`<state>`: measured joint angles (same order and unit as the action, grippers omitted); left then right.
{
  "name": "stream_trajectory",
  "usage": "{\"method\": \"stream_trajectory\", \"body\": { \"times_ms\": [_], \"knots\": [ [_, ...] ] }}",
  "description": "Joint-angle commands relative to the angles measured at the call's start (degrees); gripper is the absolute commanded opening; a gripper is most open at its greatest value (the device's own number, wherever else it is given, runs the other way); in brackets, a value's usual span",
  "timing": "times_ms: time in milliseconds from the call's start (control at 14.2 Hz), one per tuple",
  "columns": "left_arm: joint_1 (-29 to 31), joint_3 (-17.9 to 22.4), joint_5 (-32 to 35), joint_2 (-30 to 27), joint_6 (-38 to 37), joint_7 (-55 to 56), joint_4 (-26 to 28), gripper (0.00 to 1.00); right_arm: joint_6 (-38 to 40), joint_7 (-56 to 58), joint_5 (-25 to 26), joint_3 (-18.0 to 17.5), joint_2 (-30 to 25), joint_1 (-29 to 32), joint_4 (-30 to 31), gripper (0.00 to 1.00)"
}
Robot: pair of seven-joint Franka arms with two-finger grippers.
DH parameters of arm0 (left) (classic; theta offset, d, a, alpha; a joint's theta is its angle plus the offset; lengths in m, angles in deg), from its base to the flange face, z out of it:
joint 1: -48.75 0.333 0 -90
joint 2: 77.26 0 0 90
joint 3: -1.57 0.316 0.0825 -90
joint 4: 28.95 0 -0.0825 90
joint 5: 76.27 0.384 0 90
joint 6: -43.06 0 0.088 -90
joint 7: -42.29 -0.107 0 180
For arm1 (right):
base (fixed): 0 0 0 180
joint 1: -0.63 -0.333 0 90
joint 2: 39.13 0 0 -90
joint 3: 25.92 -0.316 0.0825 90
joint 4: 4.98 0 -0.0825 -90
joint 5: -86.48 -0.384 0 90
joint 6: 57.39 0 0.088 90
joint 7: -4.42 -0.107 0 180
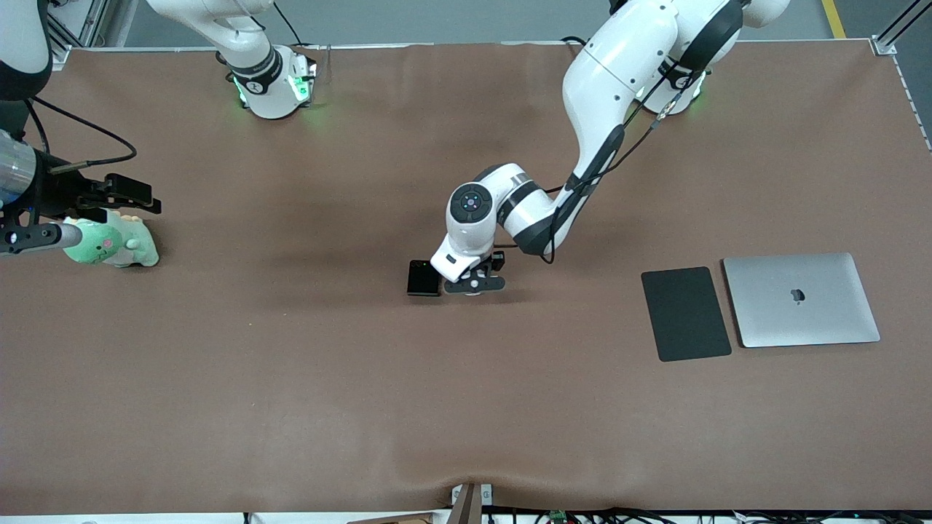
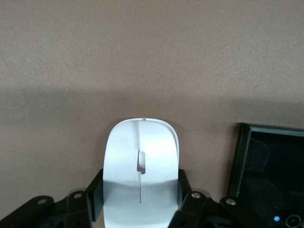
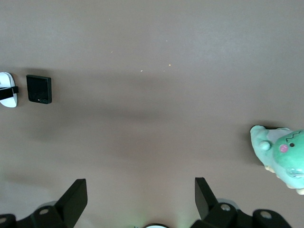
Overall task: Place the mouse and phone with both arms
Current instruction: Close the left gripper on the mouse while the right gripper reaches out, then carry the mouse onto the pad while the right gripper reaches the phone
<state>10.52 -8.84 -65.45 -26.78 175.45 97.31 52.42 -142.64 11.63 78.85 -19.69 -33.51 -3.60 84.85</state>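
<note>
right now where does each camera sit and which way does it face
Front view: high across the table, facing both bases; shows the left arm reaching to mid-table and the right gripper by a green plush toy.
Left wrist view: on the left wrist, looking down at the mouse clamped in the left gripper, phone beside it.
Right wrist view: on the right wrist, looking down over open fingers.
All three views show the phone.

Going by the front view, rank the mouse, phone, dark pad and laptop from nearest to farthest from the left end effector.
1. mouse: clamped in the left end effector.
2. phone: on the table right beside it, toward the right arm's end.
3. dark pad: toward the left arm's end.
4. laptop: beside the pad, closer to the table's end.
</note>
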Motion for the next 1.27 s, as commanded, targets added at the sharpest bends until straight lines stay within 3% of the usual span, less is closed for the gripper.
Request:
{"method": "stream_trajectory", "body": {
  "times_ms": [0, 634, 1198],
  "knots": [
    [-0.2, 0.6, 3.3, -0.3, -0.2, 1.1, -1.6, 0.41, -0.2, -4.6, -0.6, 0.2, 0.8, -2.7, -0.1, 1.00],
    [10.2, -0.1, 3.3, -12.0, -10.6, -3.2, -0.9, 0.38, -6.1, -15.2, -2.7, 0.2, 5.7, -10.4, -0.1, 1.00],
    [24.3, -0.3, 3.2, -22.0, -16.5, -20.6, 4.9, 0.37, -14.6, -26.4, -4.8, 0.2, 11.4, -20.3, -0.2, 1.00]
  ]
}}
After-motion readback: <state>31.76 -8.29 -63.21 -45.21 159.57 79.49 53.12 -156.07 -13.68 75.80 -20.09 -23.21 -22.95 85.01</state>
